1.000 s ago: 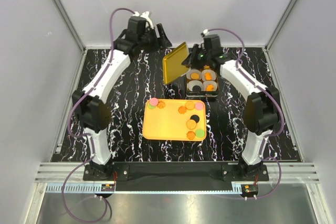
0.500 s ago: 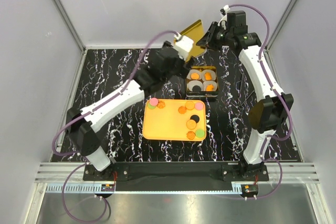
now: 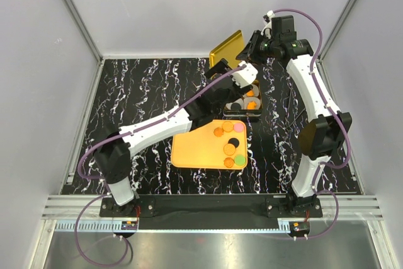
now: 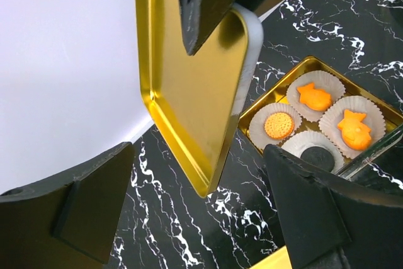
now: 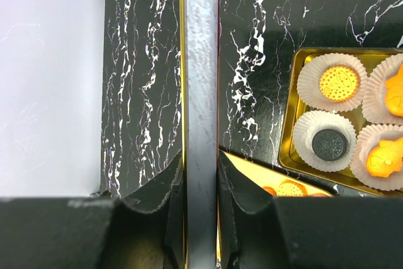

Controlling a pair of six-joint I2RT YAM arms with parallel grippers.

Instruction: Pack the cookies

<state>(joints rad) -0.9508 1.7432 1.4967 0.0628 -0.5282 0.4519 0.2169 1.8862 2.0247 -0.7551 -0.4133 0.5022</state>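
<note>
Several cookies [image 3: 230,149], mostly orange with pink, green and black ones, lie on the right of the flat orange tray [image 3: 192,149]. More cookies [image 4: 278,125] sit in white paper cups inside the open gold tin [image 4: 252,113]. My right gripper [image 5: 200,200] is shut on the edge of the gold lid [image 5: 200,80] and holds it tilted in the air behind the tin [image 3: 250,113]. The lid [image 4: 189,92] hangs just ahead of my left gripper [image 4: 201,218], which stands open with nothing between its fingers, over the table left of the tin.
The black marbled table [image 3: 145,86] is fenced by grey walls and a metal frame. My left arm [image 3: 164,124] stretches diagonally over the tray's left end and hides part of the tin. The tray's back edge [image 5: 252,165] shows under the right gripper.
My left arm shifted a little to the right, nearer the tin, and its gripper opened wider. My right arm raised the lid up and back from beside the tin.
</note>
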